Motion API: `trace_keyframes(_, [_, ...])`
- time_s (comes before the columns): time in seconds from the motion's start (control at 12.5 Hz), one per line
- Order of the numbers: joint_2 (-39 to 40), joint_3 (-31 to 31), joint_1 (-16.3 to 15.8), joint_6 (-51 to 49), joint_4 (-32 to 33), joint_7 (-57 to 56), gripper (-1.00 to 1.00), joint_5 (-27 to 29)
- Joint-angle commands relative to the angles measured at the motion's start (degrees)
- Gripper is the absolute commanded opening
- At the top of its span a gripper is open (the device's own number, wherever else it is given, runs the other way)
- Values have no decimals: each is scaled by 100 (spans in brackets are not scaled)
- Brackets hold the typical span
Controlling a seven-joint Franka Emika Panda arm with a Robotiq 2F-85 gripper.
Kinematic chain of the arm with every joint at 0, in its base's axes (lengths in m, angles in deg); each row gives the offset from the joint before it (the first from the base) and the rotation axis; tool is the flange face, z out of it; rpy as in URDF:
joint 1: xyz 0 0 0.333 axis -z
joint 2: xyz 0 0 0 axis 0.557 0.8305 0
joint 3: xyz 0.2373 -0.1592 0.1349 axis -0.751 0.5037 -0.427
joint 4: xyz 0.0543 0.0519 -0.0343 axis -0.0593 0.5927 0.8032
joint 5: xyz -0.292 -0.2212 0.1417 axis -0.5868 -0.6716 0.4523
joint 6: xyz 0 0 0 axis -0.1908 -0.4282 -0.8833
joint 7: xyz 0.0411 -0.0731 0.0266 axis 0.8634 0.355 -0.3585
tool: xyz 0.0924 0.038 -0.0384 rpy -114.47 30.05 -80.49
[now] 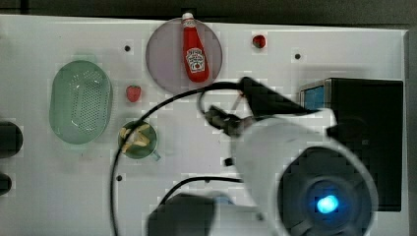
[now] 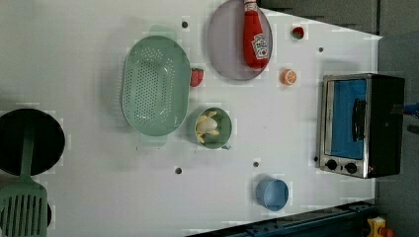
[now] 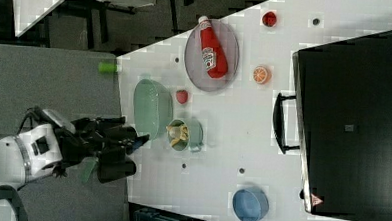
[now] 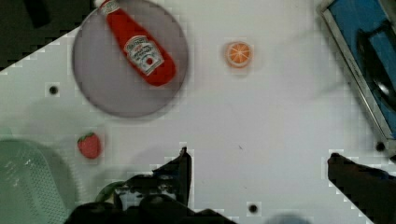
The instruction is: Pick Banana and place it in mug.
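Observation:
The pale yellow banana lies inside the small teal-green mug, which stands just beside the colander. The top view has the banana in the mug too, as does the right view, with banana and mug. My gripper is open, its two dark fingers far apart over bare white table with nothing between them. In the right view the gripper is raised and sits toward the right view's left of the mug, apart from it.
A pale green colander stands beside a strawberry. A ketchup bottle lies on a grey plate. An orange slice, toaster oven, blue cup and dark pan ring the table.

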Motion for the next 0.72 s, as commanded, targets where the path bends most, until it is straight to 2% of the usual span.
trace_keyframes(0.08, [84,29,-31,-665,-325,1521,100,-81])
trace_keyframes(0.72, [109,-45,-46,-1230,-520,1740,100,-219])
